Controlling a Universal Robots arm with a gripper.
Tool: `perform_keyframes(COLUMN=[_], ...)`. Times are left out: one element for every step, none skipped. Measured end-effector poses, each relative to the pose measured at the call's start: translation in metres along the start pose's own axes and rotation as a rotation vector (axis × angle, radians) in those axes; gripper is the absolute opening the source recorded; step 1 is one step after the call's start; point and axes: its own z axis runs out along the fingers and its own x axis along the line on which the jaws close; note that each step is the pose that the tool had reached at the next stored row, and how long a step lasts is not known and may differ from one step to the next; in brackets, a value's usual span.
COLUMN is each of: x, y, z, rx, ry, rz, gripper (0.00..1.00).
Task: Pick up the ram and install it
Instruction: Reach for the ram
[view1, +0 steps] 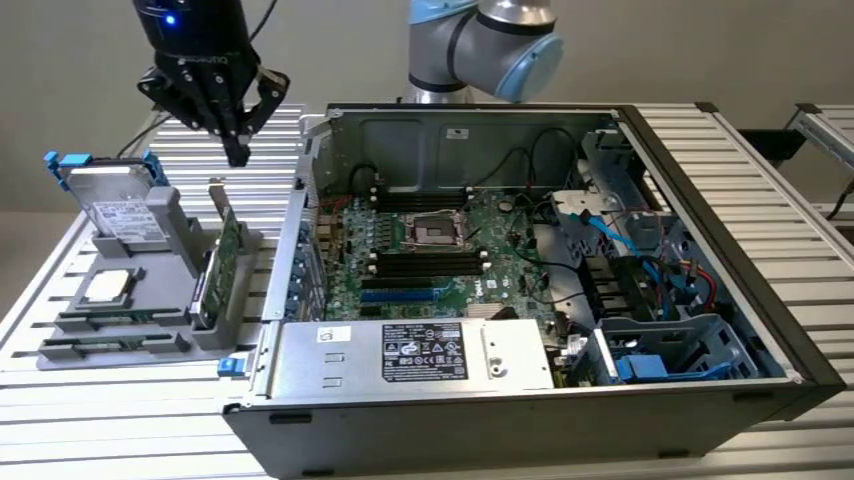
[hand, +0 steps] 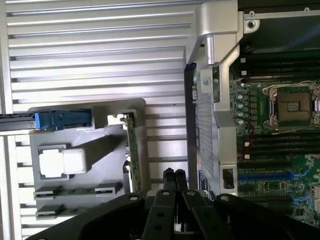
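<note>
My gripper (view1: 238, 150) hangs high above the slatted table, its black fingers pressed together and holding nothing. It is over the gap between the grey holder (view1: 134, 300) and the open computer case (view1: 534, 260). In the wrist view the shut gripper (hand: 174, 176) sits over the slats next to the holder (hand: 100, 145). The ram (view1: 118, 320) is a thin green stick standing on edge in a slot at the holder's near end, with a second stick (view1: 110, 347) beside it. From the wrist they appear as the ram (hand: 77, 190) and the second stick (hand: 59, 210). Black memory slots (view1: 427, 262) flank the processor socket (view1: 438, 232).
The holder also carries an upright silver hard drive (view1: 118, 208) with blue tabs, a tall green expansion card (view1: 220, 262) and a processor chip (view1: 107, 286). Case walls, a power supply (view1: 414, 352), blue cables (view1: 627, 245) and a drive cage (view1: 667, 350) surround the motherboard.
</note>
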Motion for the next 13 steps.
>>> perform_keyframes(x=[0.005, 0.009, 0.013, 0.018, 0.023, 0.027, 0.031, 0.036, 0.040, 0.045, 0.050, 0.054, 0.059], y=[-0.0007, -0.0014, -0.0022, -0.0030, -0.0039, -0.0047, -0.0056, -0.0066, -0.0076, -0.0087, -0.0099, -0.0112, -0.0124], z=[0.0010, 0.0014, 0.0016, 0.0017, 0.0019, 0.0019, 0.0021, 0.0022, 0.0023, 0.0023, 0.0025, 0.0025, 0.0026], rx=[0.0001, 0.0000, -0.0001, -0.0007, -0.0013, -0.0019, -0.0028, -0.0036, -0.0046, -0.0054, -0.0063, -0.0071, -0.0078], ry=[0.0004, 0.0006, 0.0006, 0.0007, 0.0008, 0.0009, 0.0009, 0.0009, 0.0009, 0.0011, 0.0011, 0.0011, 0.0012], rz=[0.000, 0.000, 0.000, 0.000, 0.000, 0.000, 0.000, 0.000, 0.000, 0.000, 0.000, 0.000, 0.000], gripper=[0.10, 0.10, 0.10, 0.10, 0.10, 0.10, 0.10, 0.10, 0.10, 0.10, 0.10, 0.10, 0.10])
